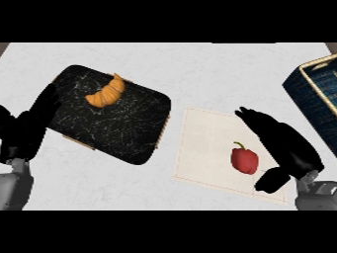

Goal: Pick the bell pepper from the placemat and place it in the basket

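The robot's right hand [286, 146] hangs over the right-hand part of a pale placemat [204, 143], its fingers stretched out straight toward the far edge of the tabletop [215, 64] and its thumb spread low toward the near edge; it holds nothing. A red bell pepper [244, 160] with a green stem lies on the placemat just beside the hand, on its left, level with the palm and above the thumb; whether the hand touches it cannot be told from this angle, but no finger curls around it. Farther right, well clear of the pepper, a dark blue basket [311, 96] with a tan rim stands at the right edge of the view, partly cut off; the hand lies between pepper and basket. To the left of the placemat, a black marbled board [120, 128] with rounded corners sits at an angle on the white tabletop, its near corner close to the placemat's left edge; a golden croissant [106, 94] rests on the board's far part. At the far left, the left hand [19, 131] rests open with fingers up, its fingertips overlapping the board's left edge; grey forearms enter from the lower edge on both sides.
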Action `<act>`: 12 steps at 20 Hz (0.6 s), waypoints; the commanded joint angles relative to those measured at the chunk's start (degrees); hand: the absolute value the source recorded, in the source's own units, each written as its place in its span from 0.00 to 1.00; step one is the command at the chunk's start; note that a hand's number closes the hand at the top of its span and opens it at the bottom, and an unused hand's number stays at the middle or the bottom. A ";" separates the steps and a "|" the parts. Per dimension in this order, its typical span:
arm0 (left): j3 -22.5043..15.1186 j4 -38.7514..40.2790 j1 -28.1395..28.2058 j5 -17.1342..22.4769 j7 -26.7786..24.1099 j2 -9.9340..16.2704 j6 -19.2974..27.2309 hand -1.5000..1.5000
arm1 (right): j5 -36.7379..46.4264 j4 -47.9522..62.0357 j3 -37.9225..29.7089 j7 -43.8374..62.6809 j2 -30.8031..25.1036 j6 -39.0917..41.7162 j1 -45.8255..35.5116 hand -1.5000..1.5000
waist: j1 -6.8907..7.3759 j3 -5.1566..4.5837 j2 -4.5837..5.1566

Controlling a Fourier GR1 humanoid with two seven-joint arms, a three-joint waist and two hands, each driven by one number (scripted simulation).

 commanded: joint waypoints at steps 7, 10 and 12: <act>2.79 1.58 -2.77 -1.22 1.37 -0.56 -2.27 0.50 | 3.86 -1.79 -0.52 -6.15 1.77 1.84 4.17 0.00 | -0.09 0.00 0.02; 0.96 0.81 -2.32 -3.01 1.04 -2.66 -0.50 0.50 | 9.62 0.92 2.58 -2.71 4.79 -2.09 3.49 0.00 | 0.02 0.00 0.03; 3.81 4.08 -0.81 -1.61 -2.48 -0.28 -3.87 0.50 | 11.28 -0.33 3.34 -4.49 3.60 -3.77 8.18 0.00 | -0.13 -0.01 0.03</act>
